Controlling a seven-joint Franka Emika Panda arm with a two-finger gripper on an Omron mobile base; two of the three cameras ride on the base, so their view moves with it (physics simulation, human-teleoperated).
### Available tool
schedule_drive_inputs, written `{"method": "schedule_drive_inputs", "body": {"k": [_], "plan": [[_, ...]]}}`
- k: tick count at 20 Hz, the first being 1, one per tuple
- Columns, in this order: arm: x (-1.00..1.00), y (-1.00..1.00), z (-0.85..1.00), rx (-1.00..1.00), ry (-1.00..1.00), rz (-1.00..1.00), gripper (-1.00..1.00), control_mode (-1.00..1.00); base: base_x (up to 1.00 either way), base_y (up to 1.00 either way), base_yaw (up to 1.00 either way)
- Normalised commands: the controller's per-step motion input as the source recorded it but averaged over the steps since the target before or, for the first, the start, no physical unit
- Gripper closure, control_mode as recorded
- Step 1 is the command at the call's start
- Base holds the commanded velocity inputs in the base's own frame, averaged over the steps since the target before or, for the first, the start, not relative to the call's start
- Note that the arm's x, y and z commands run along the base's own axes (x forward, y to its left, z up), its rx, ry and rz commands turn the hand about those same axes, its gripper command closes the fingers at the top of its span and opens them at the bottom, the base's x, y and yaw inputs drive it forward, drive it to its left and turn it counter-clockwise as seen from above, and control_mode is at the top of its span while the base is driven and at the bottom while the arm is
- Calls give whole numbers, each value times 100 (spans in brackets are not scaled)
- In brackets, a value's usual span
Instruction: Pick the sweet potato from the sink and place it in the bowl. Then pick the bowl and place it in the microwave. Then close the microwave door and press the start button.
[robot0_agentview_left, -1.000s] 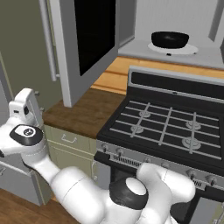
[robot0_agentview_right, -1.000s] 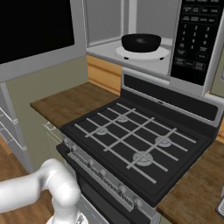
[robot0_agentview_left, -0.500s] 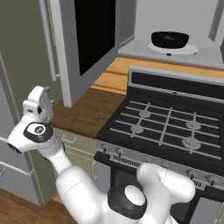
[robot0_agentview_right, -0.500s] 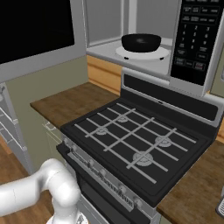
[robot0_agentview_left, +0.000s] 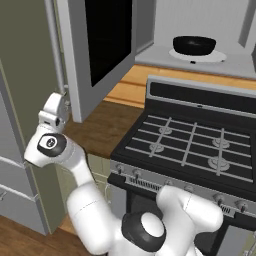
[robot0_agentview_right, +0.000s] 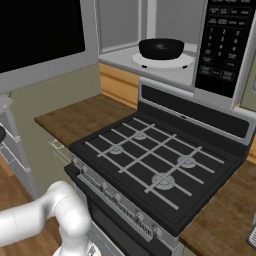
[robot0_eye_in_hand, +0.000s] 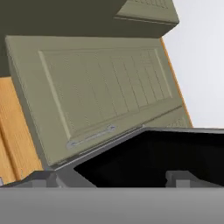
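The microwave (robot0_agentview_right: 150, 30) stands open above the counter. On its white turntable plate (robot0_agentview_right: 162, 62) sits the black bowl (robot0_agentview_left: 194, 45), also the bowl (robot0_agentview_right: 161, 48). The sweet potato is hidden and the sink is out of view. The microwave door (robot0_agentview_left: 107, 45) is swung out to the left, its black window (robot0_eye_in_hand: 148, 159) close in front of the hand. My gripper (robot0_agentview_left: 59, 100) is at the door's lower outer edge, on its far side from the oven. The gripper (robot0_eye_in_hand: 113, 178) is open, its fingertips (robot0_eye_in_hand: 41, 178) wide apart with nothing between them.
A black gas stove (robot0_agentview_left: 190, 145) with grates sits below the microwave, with a wooden counter (robot0_agentview_left: 100, 130) to its left. A tall olive cabinet (robot0_agentview_left: 25, 75) stands close on the left of the arm. The microwave's button panel (robot0_agentview_right: 222, 42) is on the right.
The arm has swung right and slightly up, bringing the hand from beside the tall cabinet to the outer edge of the microwave door. The jaws stayed open.
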Motion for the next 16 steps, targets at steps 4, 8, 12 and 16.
{"method": "schedule_drive_inputs", "body": {"k": [4, 8, 12, 16], "plan": [[0, -42, 41, 7, -25, 0, -100, -100, 0, 0, 0], [-9, -57, 45, 12, -24, 0, -100, -100, 0, 0, 0], [-37, -69, 51, 19, -24, 3, -100, -100, 0, 0, 0], [-51, -66, 50, 22, -25, 6, -100, -100, 0, 0, 0]]}}
